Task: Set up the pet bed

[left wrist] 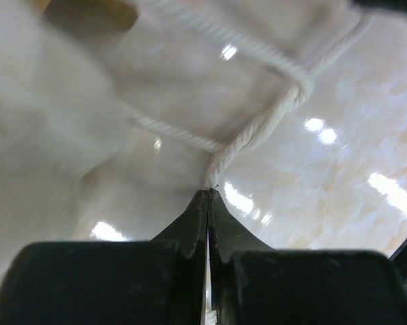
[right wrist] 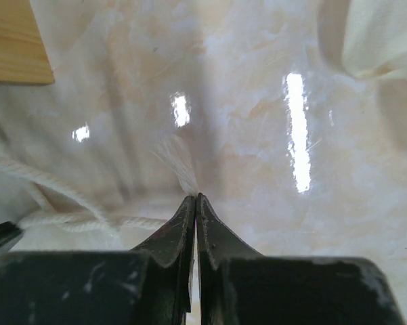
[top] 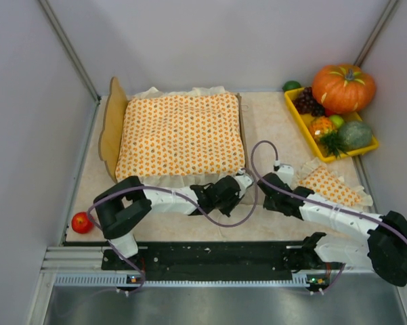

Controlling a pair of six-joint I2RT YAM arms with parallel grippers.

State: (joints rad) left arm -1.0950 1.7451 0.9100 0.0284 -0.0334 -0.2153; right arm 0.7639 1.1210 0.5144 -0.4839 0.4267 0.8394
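The pet bed (top: 112, 125) lies at the back left, its rounded plywood headboard on the left and an orange-dotted ruffled bedspread (top: 179, 134) covering it. My left gripper (top: 242, 183) is at the bed's near right corner; in the left wrist view it (left wrist: 208, 193) is shut on a white cord (left wrist: 254, 132) that runs to the cream ruffle. My right gripper (top: 265, 185) is just right of it; in the right wrist view it (right wrist: 195, 198) is shut on the frayed end of a white cord (right wrist: 179, 162). A corner of the wood frame (right wrist: 13, 40) shows there. The grey base is hidden.
A small orange-dotted pillow (top: 332, 186) lies on the table behind my right arm. A yellow tray (top: 296, 114) of fruit, a pumpkin (top: 343, 87) and a green fruit (top: 291, 86) stand at the back right. A red apple (top: 81, 222) sits near left.
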